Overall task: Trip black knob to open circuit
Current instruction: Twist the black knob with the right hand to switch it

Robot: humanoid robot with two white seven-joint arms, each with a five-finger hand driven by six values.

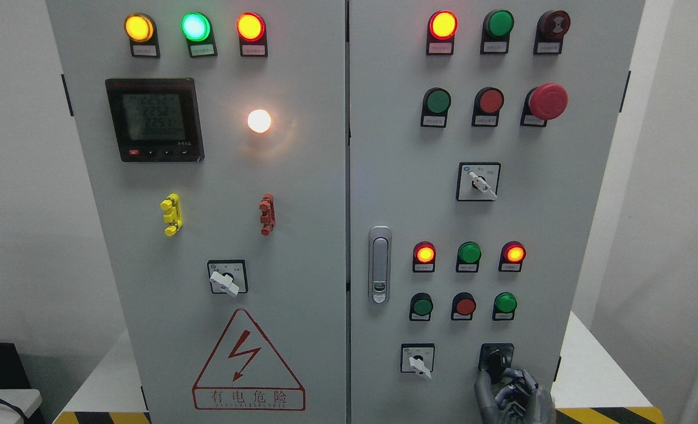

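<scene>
- While the white selector switch (418, 360) sits low on the cabinet's right door (561, 235), the black knob (494, 357) is just right of it.
- Right hand (511, 393), bottom edge, fingers curled around the knob's lower part.

Knob: we see a black knob (494, 358) — a rotary switch handle on a square black plate.
Place: we find it at the lower right of the right-hand cabinet door (455, 206), in the bottom row, to the right of a white-handled selector (418, 360).
Pose: we read its handle as standing roughly upright, tilted slightly; the lower end is hidden, so we cannot tell its exact setting.
Contact: our right hand (511, 394) comes up from the bottom edge — its dark grey fingers (485, 386) curl around the knob's lower part, touching it.
Visibility: we see only the knob's upper half and the plate's top corners.
</scene>
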